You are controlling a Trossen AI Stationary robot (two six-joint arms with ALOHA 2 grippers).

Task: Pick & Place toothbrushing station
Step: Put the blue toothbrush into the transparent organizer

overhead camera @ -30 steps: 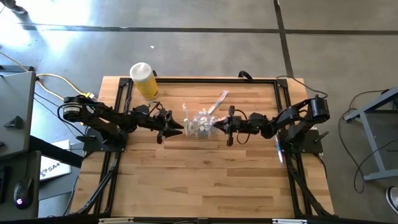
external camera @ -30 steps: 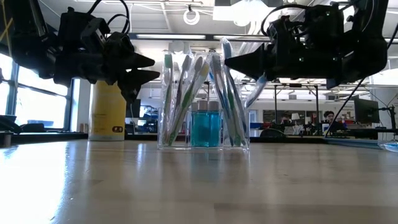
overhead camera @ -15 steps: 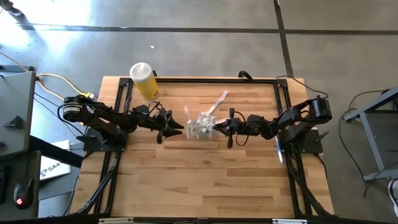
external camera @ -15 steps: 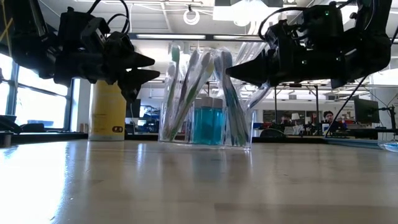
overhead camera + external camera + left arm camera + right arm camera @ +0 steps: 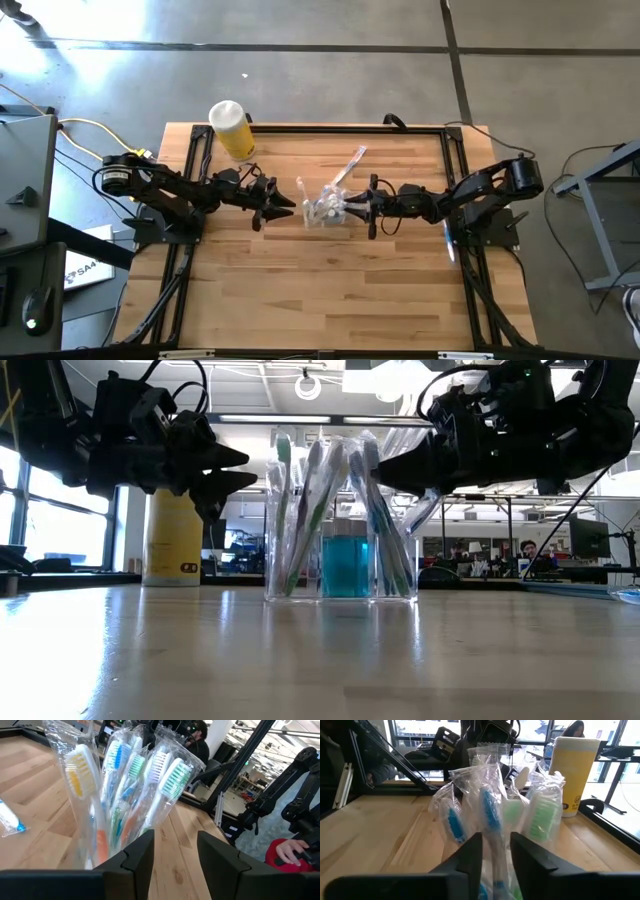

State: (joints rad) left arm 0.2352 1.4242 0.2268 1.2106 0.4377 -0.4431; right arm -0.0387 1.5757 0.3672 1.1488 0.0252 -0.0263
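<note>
Container (image 5: pixel 325 207) sits mid-frame in the high view, just below centre, brushes (image 5: pixel 300 500) upright in it. Your right gripper (image 5: pixel 366 207) reaches level from the right, fingers a narrow gap around a wrapped brush (image 5: pixel 490 822); I can't tell if they clamp it. Open further and back away to the right so the container doesn't tip. Left gripper (image 5: pixel 287 207) waits level just left of it, fingers apart, holding nothing.

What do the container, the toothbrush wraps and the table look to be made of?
Container: likely clear hard plastic; you see straight through its flat walls, which catch glints.
Toothbrush wraps: thin glossy film, probably cellophane or plastic; crinkled and see-through over the bristles.
Table: wood, pale butcher-block strips with visible grain and a smooth sheen.
</note>
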